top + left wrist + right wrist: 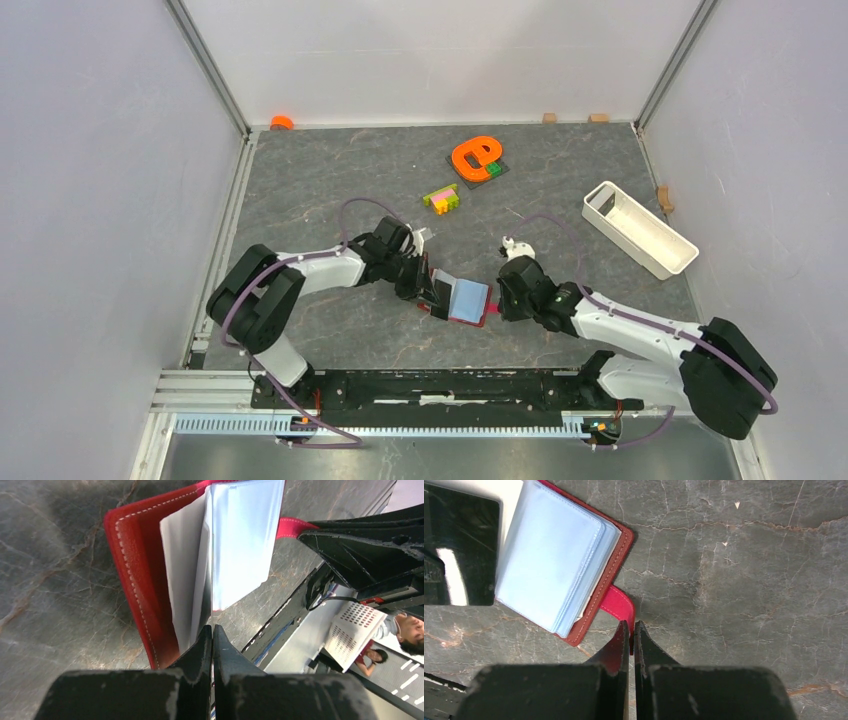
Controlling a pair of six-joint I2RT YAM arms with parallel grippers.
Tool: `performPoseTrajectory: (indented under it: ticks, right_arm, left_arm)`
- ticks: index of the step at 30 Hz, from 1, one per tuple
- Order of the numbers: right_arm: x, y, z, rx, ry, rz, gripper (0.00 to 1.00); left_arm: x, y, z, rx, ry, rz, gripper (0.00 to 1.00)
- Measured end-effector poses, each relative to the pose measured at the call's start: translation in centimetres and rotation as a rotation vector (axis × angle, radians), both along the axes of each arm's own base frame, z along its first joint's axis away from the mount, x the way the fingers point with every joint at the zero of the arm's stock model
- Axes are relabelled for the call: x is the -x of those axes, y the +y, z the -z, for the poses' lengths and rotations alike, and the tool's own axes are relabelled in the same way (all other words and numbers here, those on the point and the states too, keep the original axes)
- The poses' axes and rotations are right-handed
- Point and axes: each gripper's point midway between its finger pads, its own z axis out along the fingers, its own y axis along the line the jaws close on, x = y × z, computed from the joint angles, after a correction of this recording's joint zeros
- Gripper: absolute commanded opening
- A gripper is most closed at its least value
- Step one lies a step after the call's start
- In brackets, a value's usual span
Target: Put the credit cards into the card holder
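Observation:
The dark-red card holder (pixel 468 300) lies open on the table between both arms, its light-blue sleeves up. It also shows in the left wrist view (pixel 140 580) and the right wrist view (pixel 549 565). My left gripper (pixel 425 283) (pixel 213 627) is shut on a thin credit card (pixel 459 550), held on edge over the holder's left half. The card looks dark and glossy, and is edge-on in the left wrist view (pixel 212 580). My right gripper (pixel 497 300) (pixel 631 625) is shut on the red snap tab (pixel 619 605) at the holder's right side. No other card shows.
A white oblong tray (pixel 640 228) stands at the right. An orange letter-shaped piece (pixel 475 157) and multicoloured bricks (pixel 441 198) lie behind the holder. A small orange object (pixel 282 122) and small wooden blocks (pixel 549 118) sit by the walls.

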Motion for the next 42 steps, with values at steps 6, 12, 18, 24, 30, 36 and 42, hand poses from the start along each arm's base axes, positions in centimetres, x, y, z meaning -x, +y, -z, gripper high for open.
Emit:
performPoseTrajectory:
  ticks: [6,12,18,24,30,36,42]
  right_arm:
    - [0.2,-0.1,0.6,0.019,0.019,-0.002,0.0]
    - [0.2,0.0,0.9,0.024,0.027,-0.011,0.0]
    - [0.3,0.1,1.3,0.028,0.038,-0.023,0.0]
    - [0.4,0.2,1.4,0.029,0.043,-0.031,0.0]
    - [0.4,0.3,1.4,0.026,0.043,-0.035,0.0]
    - [0.4,0.3,1.4,0.025,0.044,-0.036,0.0]
    - [0.4,0.3,1.4,0.023,0.045,-0.037,0.0]
  left_arm:
    - [0.3,-0.5,0.7,0.012,0.055,0.027,0.02]
    - [-0.5,-0.9,0.5,0.029,0.057,0.047,0.02]
    - [-0.8,-1.0,0.8,0.04,0.067,0.08,0.02]
    - [-0.8,-1.1,0.9,0.051,0.077,0.105,0.02]
    - [-0.8,-1.2,1.3,0.058,0.099,0.113,0.02]
    - [-0.8,-1.2,1.4,0.059,0.102,0.113,0.02]
    - [-1.1,-1.1,1.4,0.059,0.101,0.105,0.02]
